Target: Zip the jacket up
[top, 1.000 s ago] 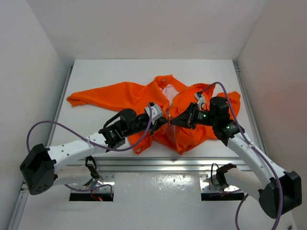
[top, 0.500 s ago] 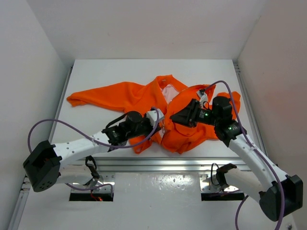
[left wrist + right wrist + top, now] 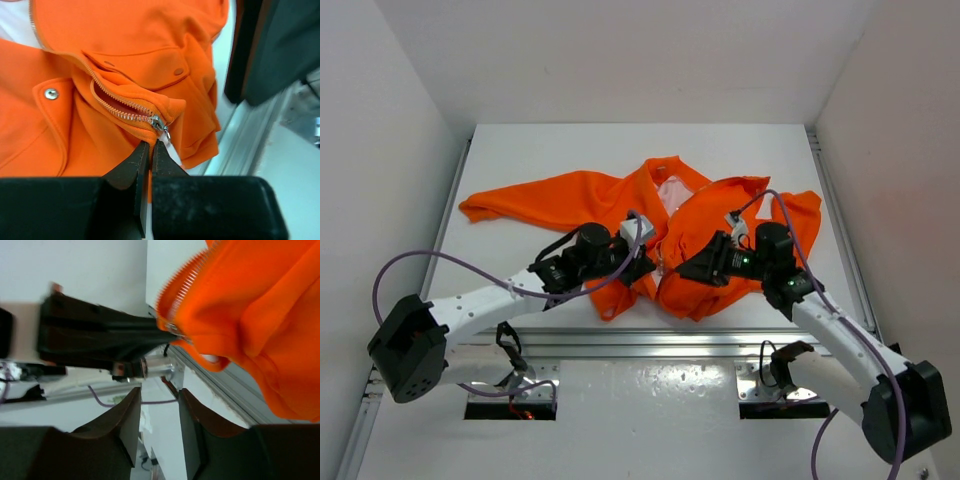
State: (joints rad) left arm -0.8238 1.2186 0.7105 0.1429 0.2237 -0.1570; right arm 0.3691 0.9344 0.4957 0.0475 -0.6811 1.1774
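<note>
Well, the bright orange long-sleeved fabric jacket [image 3: 720, 215] lies crumpled across the middle of the white worktop [image 3: 540, 150]. One sleeve is stretched out toward the left edge, and the body is bunched nearer the right edge. Its collar points to the far edge, with a patch of pale lining [image 3: 672, 190] showing at the open neck. The hem sits close to the near edge, just short of the aluminium rail [image 3: 650, 345].

Both arms meet at the lower front of the jacket. The left gripper [image 3: 151, 150] has its black fingers pressed together, nipping a fold of orange cloth right under the small silver zipper slider [image 3: 158, 123]. From the slider the light metal teeth [image 3: 120, 107] run up and split into two open rows, so the front is unzipped above it. A round silver snap [image 3: 50, 93] sits on the pocket flap off to one side.

The right gripper [image 3: 159, 394] hangs just beside the same spot. Its two fingers stand apart with a clear gap and nothing between them, and the orange hem is near the tips without touching them.
</note>
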